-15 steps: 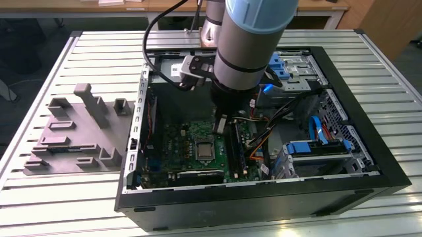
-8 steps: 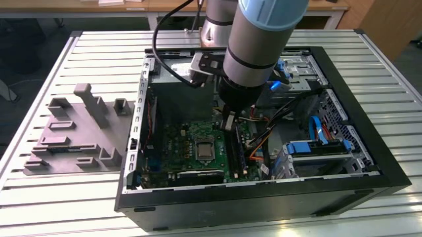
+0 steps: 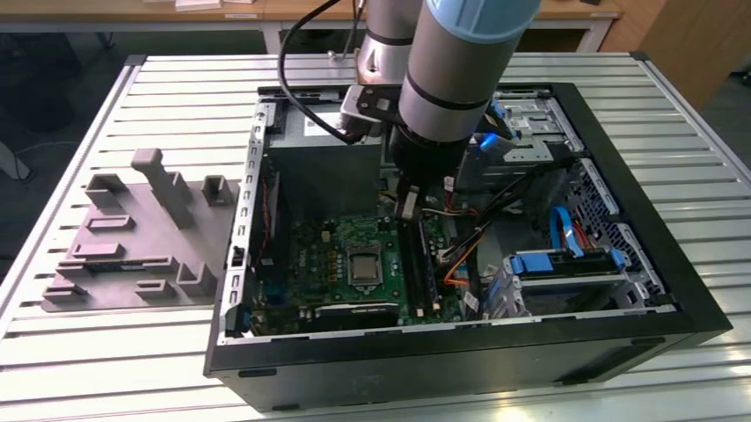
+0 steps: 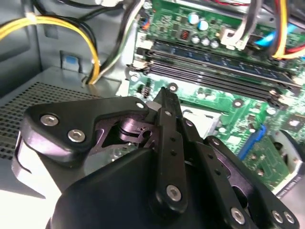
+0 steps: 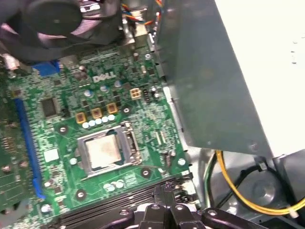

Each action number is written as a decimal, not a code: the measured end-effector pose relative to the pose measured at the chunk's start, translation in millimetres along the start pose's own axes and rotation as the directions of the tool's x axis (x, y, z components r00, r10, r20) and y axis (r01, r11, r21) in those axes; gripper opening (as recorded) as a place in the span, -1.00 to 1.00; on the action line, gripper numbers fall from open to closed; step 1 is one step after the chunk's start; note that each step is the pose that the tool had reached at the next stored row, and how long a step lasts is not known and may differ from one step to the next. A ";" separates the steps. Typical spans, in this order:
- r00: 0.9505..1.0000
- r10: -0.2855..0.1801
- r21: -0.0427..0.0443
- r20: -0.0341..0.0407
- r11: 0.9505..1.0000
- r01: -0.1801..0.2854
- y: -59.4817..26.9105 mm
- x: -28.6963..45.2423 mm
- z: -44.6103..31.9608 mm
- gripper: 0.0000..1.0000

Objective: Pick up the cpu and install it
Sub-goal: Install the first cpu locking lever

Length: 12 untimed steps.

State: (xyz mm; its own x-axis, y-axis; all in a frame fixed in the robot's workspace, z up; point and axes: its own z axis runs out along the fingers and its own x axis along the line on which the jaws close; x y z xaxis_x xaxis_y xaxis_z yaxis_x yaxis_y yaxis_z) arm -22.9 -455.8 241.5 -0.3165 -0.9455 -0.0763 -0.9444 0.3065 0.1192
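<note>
The cpu (image 5: 101, 151) lies seated in its metal-framed socket (image 5: 131, 143) on the green motherboard (image 5: 71, 124), left of centre in the first wrist view. The end effector (image 5: 167, 193) sits at that frame's bottom edge, just beside the socket and apart from the chip. Its fingers (image 4: 167, 112) are pressed together, holding nothing.

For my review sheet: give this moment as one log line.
gripper: inside case, above motherboard, shut, holding nothing visible | cpu: seated in socket | memory slots: beside gripper
</note>
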 end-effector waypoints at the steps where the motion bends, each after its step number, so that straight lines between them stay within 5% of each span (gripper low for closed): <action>1: 1.000 0.000 0.000 0.000 1.000 0.000 0.4 -1.6 0.7 -0.79; 12: 1.000 -0.006 -0.001 0.000 1.000 0.006 7.4 -9.7 9.2 -0.79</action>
State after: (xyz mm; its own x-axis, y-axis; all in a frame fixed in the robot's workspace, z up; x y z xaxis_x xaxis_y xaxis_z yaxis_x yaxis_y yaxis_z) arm -27.6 -443.4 234.0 -0.3108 -0.9473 -0.0775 -0.9462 0.3006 0.1196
